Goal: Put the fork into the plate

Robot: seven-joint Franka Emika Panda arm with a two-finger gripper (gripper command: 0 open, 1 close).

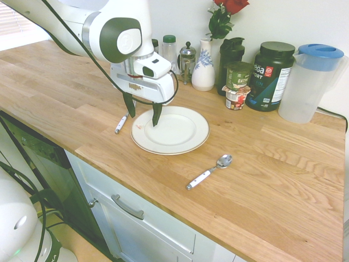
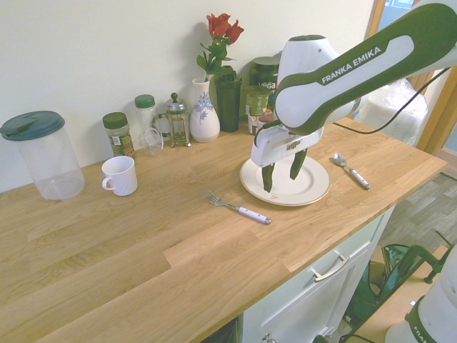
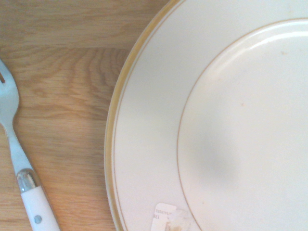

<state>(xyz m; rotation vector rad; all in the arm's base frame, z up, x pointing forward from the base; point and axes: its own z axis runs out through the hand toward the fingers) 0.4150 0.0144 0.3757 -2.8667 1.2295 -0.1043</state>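
Gripper hung open and empty over plate; fork lay untouched on counter beside it. Approach stage; needed shifting sideways, descending, pinching the handle.

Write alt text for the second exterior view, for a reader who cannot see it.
A white robot arm holds its open gripper, pointing down, above the near rim of an empty cream plate on a wooden countertop. The fork lies on the wood to the picture's left of the plate, untouched; a spoon lies on the other side.
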